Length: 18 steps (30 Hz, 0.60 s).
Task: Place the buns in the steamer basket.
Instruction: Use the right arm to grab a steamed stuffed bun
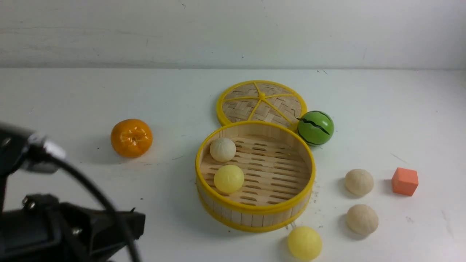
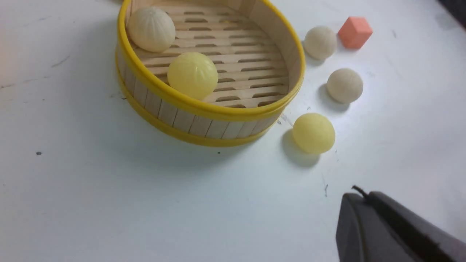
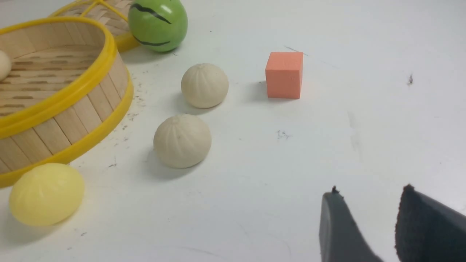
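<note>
The steamer basket (image 1: 255, 217) stands mid-table with a cream bun (image 1: 222, 149) and a pale yellow bun (image 1: 228, 178) on its slat floor. Outside it, to its right, lie two cream buns (image 1: 359, 182) (image 1: 362, 219), and a yellow bun (image 1: 304, 242) rests by its front rim. My left gripper (image 2: 364, 198) is shut with nothing in it, hovering over bare table short of the yellow bun (image 2: 313, 133). In the right wrist view my right gripper (image 3: 369, 193) is open and empty, well back from the nearer cream bun (image 3: 182, 141).
A glossy orange (image 1: 131, 138) sits left of the basket. The flat woven lid (image 1: 261, 103) lies behind it, with a green striped ball (image 1: 315, 127) at the lid's right edge. A small salmon cube (image 1: 405, 181) stands at the right. My left arm (image 1: 54, 225) fills the lower left corner.
</note>
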Each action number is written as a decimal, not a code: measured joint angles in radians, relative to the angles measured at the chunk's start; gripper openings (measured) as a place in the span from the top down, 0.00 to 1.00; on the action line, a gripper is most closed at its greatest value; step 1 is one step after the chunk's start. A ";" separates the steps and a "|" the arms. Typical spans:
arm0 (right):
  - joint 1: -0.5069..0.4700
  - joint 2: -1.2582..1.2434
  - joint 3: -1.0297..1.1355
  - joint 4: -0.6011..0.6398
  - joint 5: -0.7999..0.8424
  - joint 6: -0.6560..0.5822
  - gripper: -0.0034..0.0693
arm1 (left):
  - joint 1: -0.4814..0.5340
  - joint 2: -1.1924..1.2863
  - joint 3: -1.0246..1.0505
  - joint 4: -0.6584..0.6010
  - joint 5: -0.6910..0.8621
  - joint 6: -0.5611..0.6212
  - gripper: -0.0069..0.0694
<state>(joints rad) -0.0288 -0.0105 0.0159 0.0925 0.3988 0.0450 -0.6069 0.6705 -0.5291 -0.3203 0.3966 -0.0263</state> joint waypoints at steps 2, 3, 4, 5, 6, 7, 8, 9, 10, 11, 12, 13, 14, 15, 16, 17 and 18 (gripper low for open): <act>0.000 0.000 0.001 0.002 -0.005 0.001 0.62 | 0.000 -0.103 0.093 -0.023 -0.084 0.003 0.93; 0.000 0.000 0.001 0.004 -0.008 0.003 0.62 | 0.000 -0.103 0.100 -0.023 -0.090 0.003 0.93; 0.000 0.000 0.003 0.027 -0.023 0.017 0.62 | 0.000 -0.155 0.146 -0.028 -0.126 0.003 0.93; 0.000 0.000 0.006 0.059 -0.037 0.036 0.62 | 0.000 -0.188 0.171 -0.031 -0.142 0.003 0.93; 0.000 0.000 0.009 0.103 -0.059 0.061 0.62 | 0.000 -0.216 0.191 -0.033 -0.151 0.003 0.93; 0.000 0.000 0.011 0.153 -0.092 0.096 0.62 | 0.000 -0.243 0.211 -0.035 -0.157 0.003 0.93; 0.000 0.000 0.011 0.193 -0.115 0.112 0.62 | 0.000 -0.257 0.222 -0.035 -0.159 0.003 0.93; 0.000 0.000 0.011 0.212 -0.127 0.122 0.62 | 0.000 -0.263 0.228 -0.035 -0.161 0.003 0.93; 0.000 0.000 0.011 0.282 -0.177 0.152 0.62 | 0.000 -0.278 0.244 -0.035 -0.163 0.003 0.93; 0.000 0.000 0.011 0.314 -0.199 0.165 0.62 | 0.000 -0.284 0.253 -0.035 -0.163 0.003 0.93; 0.000 0.000 0.011 0.358 -0.228 0.175 0.62 | 0.000 -0.287 0.260 -0.034 -0.163 0.003 0.93; 0.000 0.000 0.011 0.382 -0.245 0.180 0.62 | 0.000 -0.288 0.264 -0.034 -0.163 0.003 0.93; 0.000 0.000 0.011 0.433 -0.261 0.189 0.62 | 0.000 -0.288 0.269 -0.034 -0.163 0.003 0.93; 0.000 0.000 0.008 0.479 -0.260 0.205 0.62 | 0.000 -0.289 0.272 -0.039 -0.160 0.002 0.93; 0.000 0.000 -0.002 0.516 -0.242 0.217 0.63 | 0.000 -0.289 0.273 -0.044 -0.156 0.000 0.93; 0.005 0.006 -0.022 0.545 -0.202 0.222 0.64 | 0.000 -0.289 0.273 -0.050 -0.148 -0.001 0.93; 0.011 0.023 -0.059 0.566 -0.155 0.217 0.64 | 0.000 -0.289 0.273 -0.053 -0.144 -0.001 0.93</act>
<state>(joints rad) -0.0177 0.0126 -0.0434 0.6589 0.2433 0.2618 -0.6069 0.3819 -0.2565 -0.3738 0.2529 -0.0274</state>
